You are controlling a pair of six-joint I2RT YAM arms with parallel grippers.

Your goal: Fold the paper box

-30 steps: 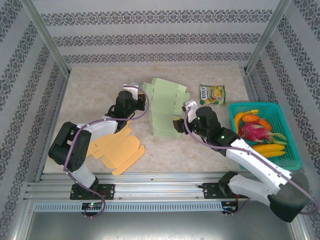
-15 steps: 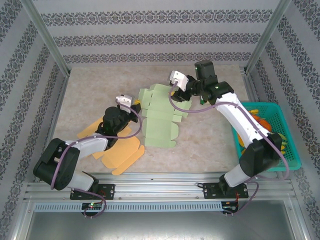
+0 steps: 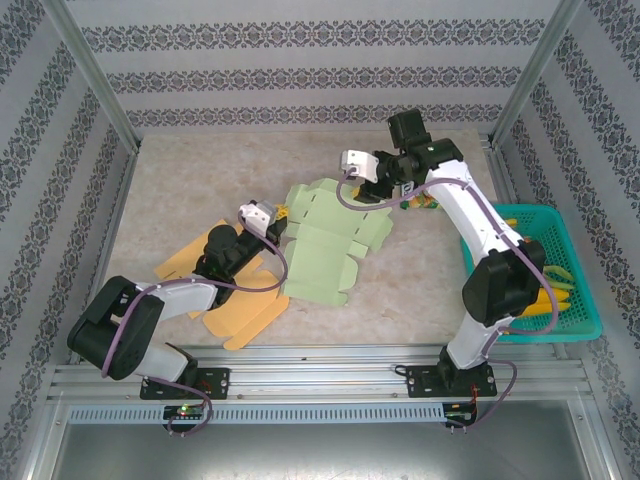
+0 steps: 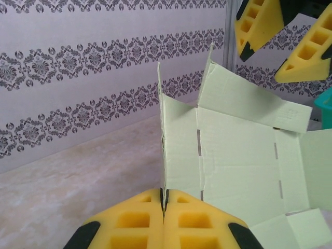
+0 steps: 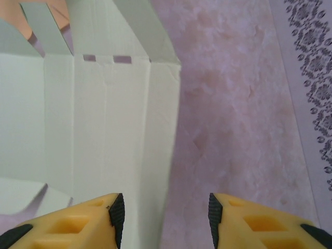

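Paper box in pinch of left hand; right hand agape

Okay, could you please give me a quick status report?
Left gripper shut on edge flap of green box blank. Right gripper open over its far edge. Blank mostly flat. Orange blanks alongside, nothing blocking.

Back left of the marble-look tabletop is bare, so u can pass freely there. Front middle's open too, btw the pale green flat paper box sheet and the teal plastic basket of fruit. Orange cardboard cutouts clog front left w/ the left arm lying over them. The right arm arcs across the right side.
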